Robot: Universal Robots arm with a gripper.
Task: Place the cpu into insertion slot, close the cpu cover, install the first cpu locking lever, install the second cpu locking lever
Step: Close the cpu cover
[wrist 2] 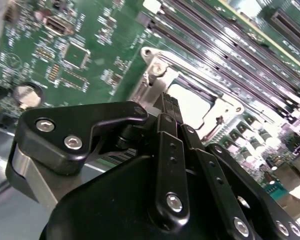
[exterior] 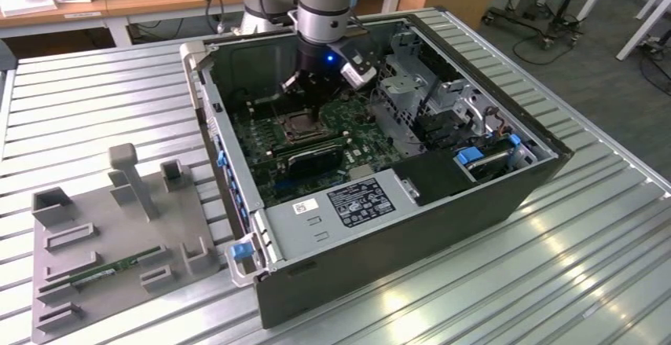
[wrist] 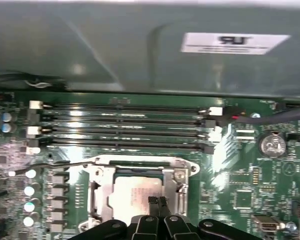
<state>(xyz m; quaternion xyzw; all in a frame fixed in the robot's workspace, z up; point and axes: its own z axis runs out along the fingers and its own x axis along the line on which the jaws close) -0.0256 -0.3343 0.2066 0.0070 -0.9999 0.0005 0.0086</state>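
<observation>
Looks like the lever stage to me: the cpu (wrist: 135, 192) is seated in the insertion slot (wrist: 93, 195), cpu cover (wrist: 140, 161) apparently down around it; gripper (wrist: 157, 201) pinched closed on nothing, hovering just over the chip; I'd guess the next push wants the thin wire lever (wrist: 55, 165), not the chip face.

In the first wrist view the gripper (wrist: 157, 202) hides one edge of the cpu (wrist: 132, 192); in the second wrist view it hides most of the cover (wrist 2: 152, 62).
</observation>
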